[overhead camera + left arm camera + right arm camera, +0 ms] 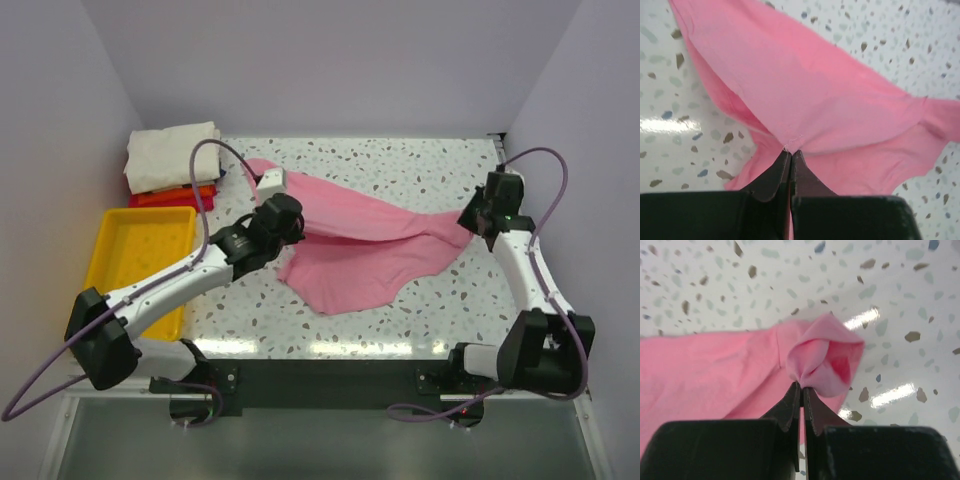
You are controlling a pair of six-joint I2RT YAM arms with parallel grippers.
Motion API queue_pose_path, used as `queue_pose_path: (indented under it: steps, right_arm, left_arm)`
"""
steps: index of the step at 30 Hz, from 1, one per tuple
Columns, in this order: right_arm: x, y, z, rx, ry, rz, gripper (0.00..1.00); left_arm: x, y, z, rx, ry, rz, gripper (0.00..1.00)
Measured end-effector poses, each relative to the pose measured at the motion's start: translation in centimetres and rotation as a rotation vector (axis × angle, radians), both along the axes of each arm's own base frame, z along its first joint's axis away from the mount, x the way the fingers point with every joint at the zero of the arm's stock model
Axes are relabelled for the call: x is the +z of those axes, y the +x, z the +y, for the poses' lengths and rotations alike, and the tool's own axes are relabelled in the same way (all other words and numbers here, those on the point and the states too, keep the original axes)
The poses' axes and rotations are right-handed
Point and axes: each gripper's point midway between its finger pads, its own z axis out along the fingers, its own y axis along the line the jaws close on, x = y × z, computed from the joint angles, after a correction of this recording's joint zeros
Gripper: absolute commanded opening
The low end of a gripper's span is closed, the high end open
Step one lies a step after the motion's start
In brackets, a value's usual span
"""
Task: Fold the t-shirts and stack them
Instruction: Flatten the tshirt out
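A light pink t-shirt (360, 250) hangs stretched between my two grippers above the speckled table, its lower part drooping onto the surface. My left gripper (290, 225) is shut on the shirt's left edge; in the left wrist view the cloth (815, 100) is pinched at the fingertips (791, 152). My right gripper (478, 222) is shut on the shirt's right end; in the right wrist view a bunched fold (825, 355) sits at the fingertips (802, 386). A folded cream-white shirt (172, 155) lies on folded orange and red shirts (175, 195) at the back left.
A yellow plastic tray (140, 255) stands at the left, in front of the folded stack. The left arm reaches diagonally over the tray's right rim. Lavender walls close the table at the back and sides.
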Motion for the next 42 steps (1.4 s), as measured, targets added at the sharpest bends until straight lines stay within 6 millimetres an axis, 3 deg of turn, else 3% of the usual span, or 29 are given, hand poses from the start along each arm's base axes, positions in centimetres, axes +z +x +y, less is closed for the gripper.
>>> queue_pose_path:
  steps: [5, 6, 7, 12, 16, 22, 26, 30, 36, 39, 42]
  right_arm:
    - [10.7, 0.4, -0.6, -0.019, -0.047, -0.232, 0.00]
    - [12.5, 0.3, -0.7, -0.024, -0.056, -0.267, 0.00]
    - [14.6, 0.1, -0.9, -0.033, -0.068, -0.306, 0.00]
    - [23.0, -1.5, -1.3, -0.060, -0.104, -0.457, 0.00]
    - [28.7, -3.7, -1.2, -0.070, -0.120, -0.549, 0.00]
    - [38.4, -9.2, -0.8, -0.071, -0.160, -0.755, 0.00]
    - [44.9, -14.2, -0.3, -0.075, -0.191, -0.919, 0.00]
    - [49.7, -20.0, 0.2, -0.082, -0.221, -1.081, 0.00]
    - [52.6, -27.3, 0.6, -0.105, -0.257, -1.256, 0.00]
    - [53.5, -28.9, 0.7, -0.108, -0.270, -1.303, 0.00]
    - [54.2, -29.1, 0.8, -0.108, -0.280, -1.327, 0.00]
  left_arm:
    - [10.0, 2.4, 3.8, 0.108, -0.068, -0.205, 0.00]
    - [13.3, 2.5, 5.2, 0.137, -0.092, -0.272, 0.00]
    - [14.4, 2.6, 6.1, 0.159, -0.101, -0.295, 0.00]
    - [25.1, 0.6, 10.2, 0.223, -0.166, -0.496, 0.00]
    - [31.9, -2.0, 12.8, 0.242, -0.222, -0.630, 0.00]
    - [37.1, -6.9, 15.8, 0.205, -0.297, -0.758, 0.00]
    - [39.9, -10.5, 17.3, 0.148, -0.372, -0.834, 0.00]
    - [42.1, -13.7, 18.2, 0.079, -0.437, -0.902, 0.00]
    - [44.0, -17.4, 18.1, -0.057, -0.498, -0.971, 0.00]
    - [44.5, -18.1, 18.1, -0.083, -0.509, -0.986, 0.00]
    - [44.5, -18.0, 18.1, -0.082, -0.507, -0.985, 0.00]
